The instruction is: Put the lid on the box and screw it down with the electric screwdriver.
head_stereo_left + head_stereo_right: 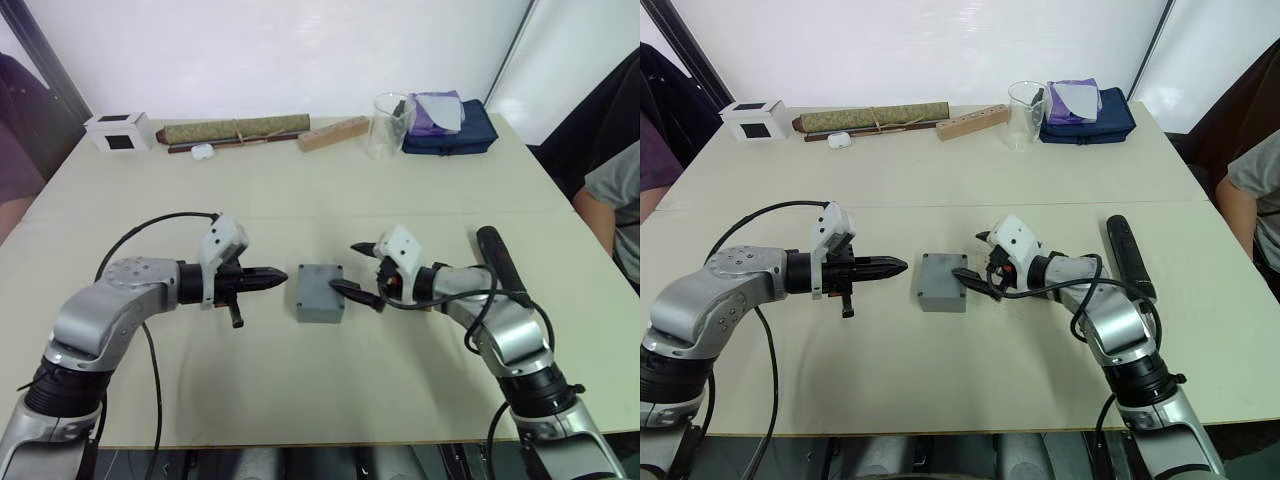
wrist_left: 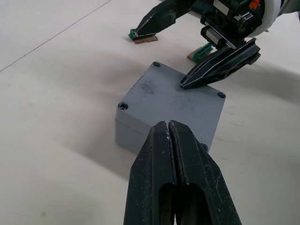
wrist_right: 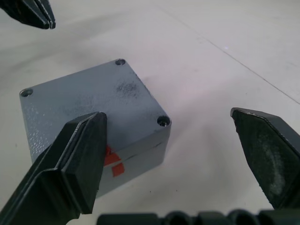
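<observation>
Left gripper (image 1: 283, 277), jaws pressed together, pointed at the box (image 1: 320, 293), just short of it. The lid (image 2: 174, 98) sat on the box, mid-tabletop. Right gripper (image 1: 362, 270), jaws spread wide, one fingertip (image 2: 187, 83) resting on the lid. Electric screwdriver (image 1: 500, 264) lay toward the right edge.

Grey lid (image 2: 171, 98) seated flat on grey box (image 3: 136, 152), corner holes visible, red mark on box side, mid-desk. Black electric screwdriver (image 1: 1127, 253) lying flat, well apart to right.
</observation>
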Available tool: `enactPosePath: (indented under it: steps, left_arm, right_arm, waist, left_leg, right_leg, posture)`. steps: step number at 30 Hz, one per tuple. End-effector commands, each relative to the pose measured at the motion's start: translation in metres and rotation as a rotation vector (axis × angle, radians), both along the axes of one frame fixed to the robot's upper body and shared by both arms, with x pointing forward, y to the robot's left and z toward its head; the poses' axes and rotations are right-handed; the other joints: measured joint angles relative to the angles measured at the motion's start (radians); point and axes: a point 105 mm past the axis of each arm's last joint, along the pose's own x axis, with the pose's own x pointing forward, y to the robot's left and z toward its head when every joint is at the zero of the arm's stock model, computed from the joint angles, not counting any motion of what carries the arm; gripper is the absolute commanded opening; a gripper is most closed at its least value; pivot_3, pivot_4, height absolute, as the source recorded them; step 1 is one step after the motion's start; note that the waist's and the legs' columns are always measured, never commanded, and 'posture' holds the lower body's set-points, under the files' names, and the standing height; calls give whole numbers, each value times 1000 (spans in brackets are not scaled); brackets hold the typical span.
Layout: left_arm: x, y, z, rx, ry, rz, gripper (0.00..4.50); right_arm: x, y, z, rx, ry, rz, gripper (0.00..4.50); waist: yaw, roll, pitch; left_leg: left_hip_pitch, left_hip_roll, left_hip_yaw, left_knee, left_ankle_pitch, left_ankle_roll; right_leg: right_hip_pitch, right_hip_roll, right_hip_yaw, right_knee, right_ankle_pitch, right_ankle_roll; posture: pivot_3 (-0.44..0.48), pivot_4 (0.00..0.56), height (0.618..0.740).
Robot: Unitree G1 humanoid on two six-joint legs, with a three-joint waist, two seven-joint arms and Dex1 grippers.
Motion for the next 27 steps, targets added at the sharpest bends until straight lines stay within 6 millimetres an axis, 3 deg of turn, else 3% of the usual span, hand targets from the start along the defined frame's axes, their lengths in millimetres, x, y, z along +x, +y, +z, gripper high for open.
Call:
enactPosePath:
  steps: [1,6,11,14,19,22,27]
  left_arm:
    - [-1,-3,19,-31,-54,-21,0]
    - [-7,-6,21,-35,-68,-41,0]
    - [-17,-13,27,-45,-99,-55,0]
    - [-16,-11,20,-37,-99,-41,0]
    - [-9,-20,24,-48,-130,-67,0]
    - [-10,-30,27,-36,-162,-139,0]
    - [-19,-44,32,-17,-184,-273,0]
  right_arm:
    - [-3,1,32,32,-72,27,4454]
    - [-7,-11,42,64,-78,-3,4454]
    - [-18,-31,59,215,8,-48,4454]
    - [-25,-38,62,180,72,-16,4454]
    - [-15,-55,88,228,92,-64,4454]
    - [-6,-83,93,130,131,-155,4454]
    - [5,-145,95,-32,265,-413,4454]
  waist:
    - [0,0,0]
    - [1,0,0]
    - [3,0,0]
    - [1,0,0]
    - [1,0,0]
    - [8,0,0]
    - [4,0,0]
  left_leg:
    - [0,0,0,0,0,0]
    - [0,0,0,0,0,0]
    - [0,0,0,0,0,0]
    - [0,0,0,0,0,0]
    - [0,0,0,0,0,0]
    - [0,0,0,0,0,0]
    - [-2,-2,2,0,-1,1]
  right_leg:
    - [0,0,0,0,0,0]
    - [0,0,0,0,0,0]
    - [0,0,0,0,0,0]
    - [0,0,0,0,0,0]
    - [0,0,0,0,0,0]
    - [1,0,0,-1,0,0]
    - [2,-2,0,-8,0,0]
  posture:
    - [0,150,740]
    - [0,150,740]
    - [0,150,740]
    - [0,150,740]
    - [0,150,740]
    - [0,150,740]
    - [0,150,740]
